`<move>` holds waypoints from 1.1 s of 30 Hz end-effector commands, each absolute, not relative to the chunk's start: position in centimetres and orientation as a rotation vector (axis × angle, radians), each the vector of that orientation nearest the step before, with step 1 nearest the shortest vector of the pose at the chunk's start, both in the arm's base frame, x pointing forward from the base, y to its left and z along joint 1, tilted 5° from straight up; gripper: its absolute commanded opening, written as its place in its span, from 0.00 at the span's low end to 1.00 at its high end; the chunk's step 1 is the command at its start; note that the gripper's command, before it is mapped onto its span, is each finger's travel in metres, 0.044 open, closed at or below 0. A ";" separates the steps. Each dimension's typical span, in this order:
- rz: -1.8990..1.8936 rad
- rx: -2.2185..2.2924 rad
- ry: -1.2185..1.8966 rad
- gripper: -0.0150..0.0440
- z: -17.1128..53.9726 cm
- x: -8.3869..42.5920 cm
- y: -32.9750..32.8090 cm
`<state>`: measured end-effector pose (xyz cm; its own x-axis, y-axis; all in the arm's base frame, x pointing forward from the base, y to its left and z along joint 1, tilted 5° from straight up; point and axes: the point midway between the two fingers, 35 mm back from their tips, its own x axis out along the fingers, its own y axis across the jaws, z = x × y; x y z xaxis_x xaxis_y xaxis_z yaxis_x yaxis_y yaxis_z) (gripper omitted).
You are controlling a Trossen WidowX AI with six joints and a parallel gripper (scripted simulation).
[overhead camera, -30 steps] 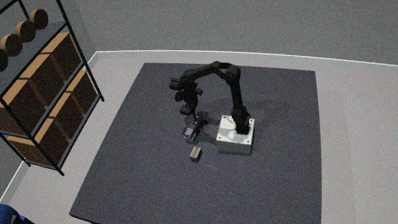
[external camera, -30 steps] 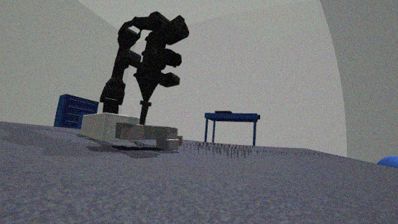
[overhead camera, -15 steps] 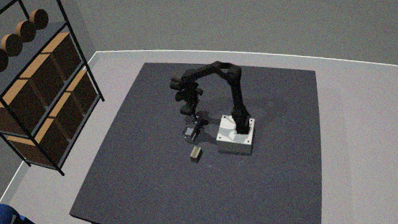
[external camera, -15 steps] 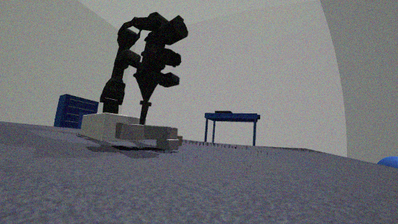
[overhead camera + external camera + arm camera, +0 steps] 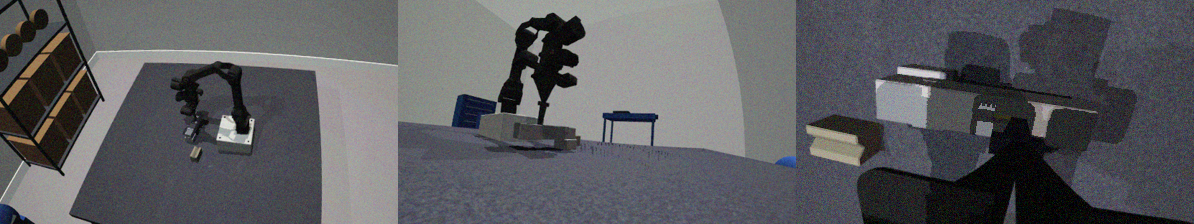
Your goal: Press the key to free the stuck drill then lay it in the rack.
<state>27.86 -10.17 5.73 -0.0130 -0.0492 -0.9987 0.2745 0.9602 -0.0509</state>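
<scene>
Black, with several bends, in the top view: arm (image 5: 235,86) (image 5: 514,66) on a white base block (image 5: 235,148) (image 5: 492,126), mounted on a dark table top (image 5: 251,179) (image 5: 577,187) (image 5: 1156,175). Gripper (image 5: 196,114) (image 5: 543,100) (image 5: 1019,149) pointed down over the far end of an elongated housing (image 5: 190,132) (image 5: 531,131) (image 5: 951,109), beside the base block. Near the other end of the housing, apart from it: small tan notched block (image 5: 195,154) (image 5: 836,140). To the left, on the floor: black-framed shelf unit (image 5: 77,47).

Exterior view: slim dark post (image 5: 541,115) with wider head, upright at the housing. Gripper tips directly at the post's head; contact not determinable. Identity as key or drill likewise not determinable. In the background: blue table (image 5: 631,116) and blue cabinet (image 5: 460,112).

Wrist view: fingers fully closed, tips together, nothing gripped. Housing lengthwise across the view, partly hidden behind the fingertips. Tan block on the left, notch visible. No drill discernible in that notch.
</scene>
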 end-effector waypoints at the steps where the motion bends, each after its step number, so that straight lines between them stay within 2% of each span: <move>1: -0.255 0.185 1.605 0.25 4.2 27.1 -10.1; 33: -0.255 0.185 1.605 0.25 2.8 26.9 -10.1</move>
